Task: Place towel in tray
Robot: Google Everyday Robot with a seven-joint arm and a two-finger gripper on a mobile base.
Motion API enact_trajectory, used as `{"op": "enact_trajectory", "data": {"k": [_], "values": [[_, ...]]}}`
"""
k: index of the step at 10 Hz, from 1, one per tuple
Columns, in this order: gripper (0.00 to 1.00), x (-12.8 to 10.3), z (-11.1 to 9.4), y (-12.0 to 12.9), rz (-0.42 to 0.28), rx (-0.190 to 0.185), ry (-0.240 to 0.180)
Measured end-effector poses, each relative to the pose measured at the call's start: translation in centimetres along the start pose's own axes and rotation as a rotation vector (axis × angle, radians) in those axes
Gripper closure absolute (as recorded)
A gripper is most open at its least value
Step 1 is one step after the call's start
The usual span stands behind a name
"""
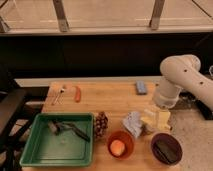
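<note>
Warm, soft light on the table (112, 102) and the hand (161, 108) at right; backdrop dark.

The one camera sits high over the near edge of the wooden table (110, 102). It is tilted down and faces across the table toward the dark wall (100, 57) and the glass railing (105, 15) behind. It stands back far enough to take in nearly the whole tabletop. The gripper (159, 112) hangs right of centre under the white arm (182, 75), which the right border cuts. The green tray (50, 150) lies well to the gripper's left, nearer the camera
</note>
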Motion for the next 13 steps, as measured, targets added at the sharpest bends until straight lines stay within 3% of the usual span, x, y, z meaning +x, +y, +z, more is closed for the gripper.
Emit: {"op": "enact_trajectory", "data": {"k": [2, 5, 9, 13], "values": [[0.2, -1.5, 1.3, -0.7, -0.063, 0.004, 0.033], [0.2, -3.3, 3.1, -2.1, -0.105, 0.021, 0.027], [0.2, -5.1, 4.7, -4.9, -0.089, 0.037, -0.065], [0.2, -6.4, 7.4, -6.6, -0.067, 0.014, -0.114]]}}
